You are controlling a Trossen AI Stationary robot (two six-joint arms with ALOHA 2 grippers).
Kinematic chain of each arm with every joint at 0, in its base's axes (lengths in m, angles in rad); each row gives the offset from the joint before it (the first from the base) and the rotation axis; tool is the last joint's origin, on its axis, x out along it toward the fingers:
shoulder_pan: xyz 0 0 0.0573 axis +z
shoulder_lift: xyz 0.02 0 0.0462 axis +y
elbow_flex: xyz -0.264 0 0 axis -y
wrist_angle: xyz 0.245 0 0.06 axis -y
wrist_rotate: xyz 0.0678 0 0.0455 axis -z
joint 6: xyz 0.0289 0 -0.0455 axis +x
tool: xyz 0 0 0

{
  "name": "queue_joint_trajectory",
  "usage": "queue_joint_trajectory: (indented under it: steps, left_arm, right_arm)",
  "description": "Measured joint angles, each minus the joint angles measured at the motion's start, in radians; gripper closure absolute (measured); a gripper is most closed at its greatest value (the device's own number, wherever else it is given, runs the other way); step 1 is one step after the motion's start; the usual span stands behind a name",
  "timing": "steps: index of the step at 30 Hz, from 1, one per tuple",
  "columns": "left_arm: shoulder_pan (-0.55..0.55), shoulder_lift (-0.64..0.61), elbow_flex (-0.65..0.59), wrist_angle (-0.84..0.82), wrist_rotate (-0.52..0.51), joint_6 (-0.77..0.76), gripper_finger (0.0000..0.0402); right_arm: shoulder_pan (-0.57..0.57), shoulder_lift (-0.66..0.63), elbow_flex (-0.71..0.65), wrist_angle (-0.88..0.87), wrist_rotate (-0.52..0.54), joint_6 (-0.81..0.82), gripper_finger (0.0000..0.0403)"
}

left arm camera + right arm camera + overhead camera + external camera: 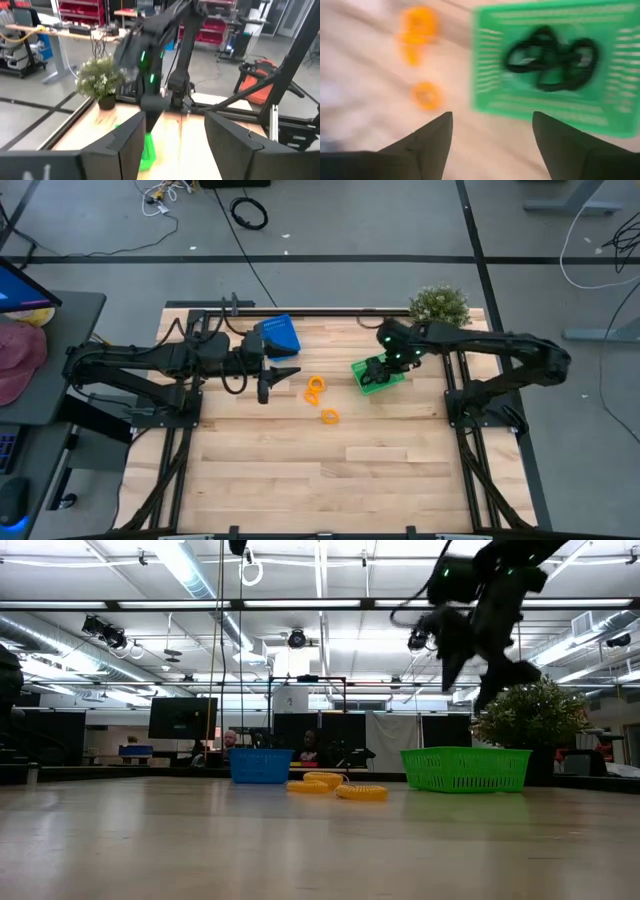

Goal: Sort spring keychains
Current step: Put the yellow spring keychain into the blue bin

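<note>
**Spring keychains: two colours, two locations**

Item 1. The black coiled spring keychains (551, 59): you find these lying in a tangle inside the green slatted plastic basket (393, 383), which sits on the right half of the pale wooden table (320, 470). How many black loops are in the tangle you cannot count.

Item 2. The orange coiled spring keychains (315, 388): these lie loose on the tabletop between the two baskets. In the high view you see a pair close together and one more (329, 417) a little apart, nearer the table's front. In the low view they show as flat yellow-orange coils (361, 792) on the wood.

Item 3. The blue plastic basket (279, 336): it stands towards the table's back edge, left of the orange loops. Its contents are not visible.

Item 4. Right gripper (492, 131): it hangs above the green basket, raised clear of it, fingers spread apart and holding nothing.

Item 5. Left gripper (272, 379): it is just in front of the blue basket and left of the orange loops, fingers wide apart and empty.

Item 6. A small potted plant with green foliage (439, 305): it stands at the table's back right corner, behind the green basket.
</note>
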Motion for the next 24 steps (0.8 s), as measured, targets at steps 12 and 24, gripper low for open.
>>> queue_joint_trajectory:
  steps: [12,24]
  left_arm:
    - [0.000,0.000,0.000,-0.011,-0.013,-0.011,0.0221]
    - [0.000,0.000,0.000,-0.015,-0.042,-0.001,0.0225]
  right_arm:
    - [0.112,-0.347,0.000,0.232,-0.129,0.044,0.0302]
    - [0.252,-0.334,0.000,0.509,-0.121,-0.129,0.0386]
